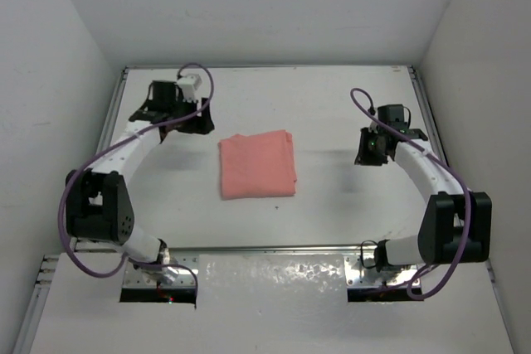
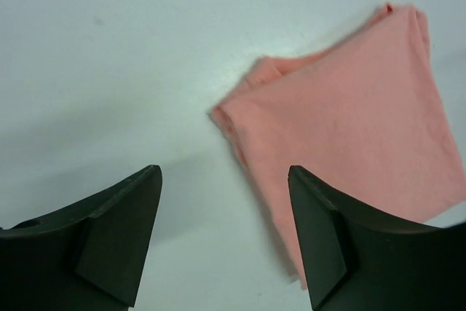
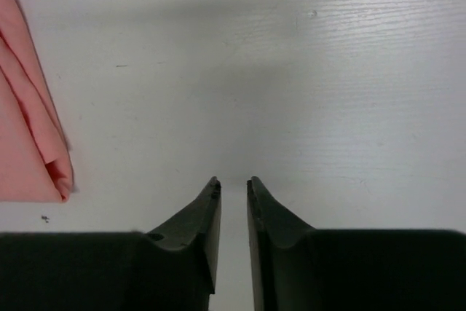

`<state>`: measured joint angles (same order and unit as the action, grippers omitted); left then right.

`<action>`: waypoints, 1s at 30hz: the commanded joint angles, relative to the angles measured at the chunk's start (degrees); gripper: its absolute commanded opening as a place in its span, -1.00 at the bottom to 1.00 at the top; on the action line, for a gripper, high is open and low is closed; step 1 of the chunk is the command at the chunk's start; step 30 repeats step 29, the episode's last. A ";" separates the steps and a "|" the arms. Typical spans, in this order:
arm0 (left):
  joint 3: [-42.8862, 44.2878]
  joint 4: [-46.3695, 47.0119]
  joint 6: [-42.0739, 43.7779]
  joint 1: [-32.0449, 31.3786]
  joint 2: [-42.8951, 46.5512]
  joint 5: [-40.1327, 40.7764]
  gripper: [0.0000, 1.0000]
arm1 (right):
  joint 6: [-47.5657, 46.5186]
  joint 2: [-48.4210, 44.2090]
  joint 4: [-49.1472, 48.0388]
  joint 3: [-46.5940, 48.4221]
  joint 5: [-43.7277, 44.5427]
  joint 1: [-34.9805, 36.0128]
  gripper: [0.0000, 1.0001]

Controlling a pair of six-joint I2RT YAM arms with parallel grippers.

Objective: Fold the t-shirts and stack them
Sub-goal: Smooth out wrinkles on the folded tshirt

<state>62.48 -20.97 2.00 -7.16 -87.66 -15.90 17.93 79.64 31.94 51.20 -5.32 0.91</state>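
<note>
Since the t-shirt lies folded on the counter between the left pincer, released, and the right pincer, clenched empty, I judge only edge-tidying remains: press lightly, never drag.

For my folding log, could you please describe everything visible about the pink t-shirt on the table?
The t-shirt is plain salmon-pink soft cloth, folded into a flat, roughly square packet with layered edges showing. It lies on the white table, about midway between the arms. Only the table touches it; the left gripper and right gripper are both clear of it.
</note>
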 commanded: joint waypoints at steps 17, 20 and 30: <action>-0.16 -8.47 6.17 29.92 10.04 5.88 0.38 | 0.44 -0.01 0.74 5.04 5.06 -3.63 0.55; -1.22 -8.65 6.26 29.92 10.40 6.93 0.38 | -0.18 0.43 1.11 6.02 5.15 -3.63 0.56; -3.06 -9.79 6.79 30.01 11.19 6.23 0.39 | -1.67 -7.64 -8.79 -2.22 4.71 -3.63 0.58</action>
